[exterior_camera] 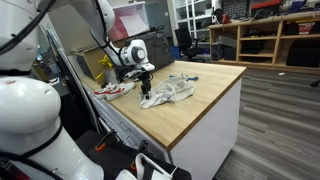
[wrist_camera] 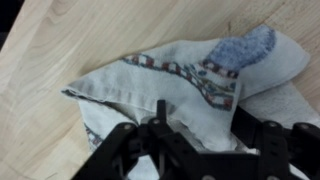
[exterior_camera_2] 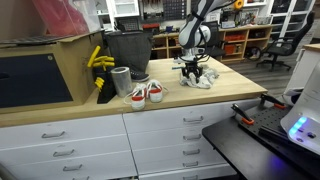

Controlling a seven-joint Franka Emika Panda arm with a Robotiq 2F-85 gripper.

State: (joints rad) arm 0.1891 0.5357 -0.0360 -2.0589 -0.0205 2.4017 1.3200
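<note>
Both exterior views share the countertop (exterior_camera: 205, 95); wrist view hugs cloth (wrist_camera: 180, 90).

Gripper (exterior_camera: 146, 97) points straight down (arm (exterior_camera: 128, 52) bent).

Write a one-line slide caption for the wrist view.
Gripper right above a crumpled, patterned cloth on a wooden table.
</note>
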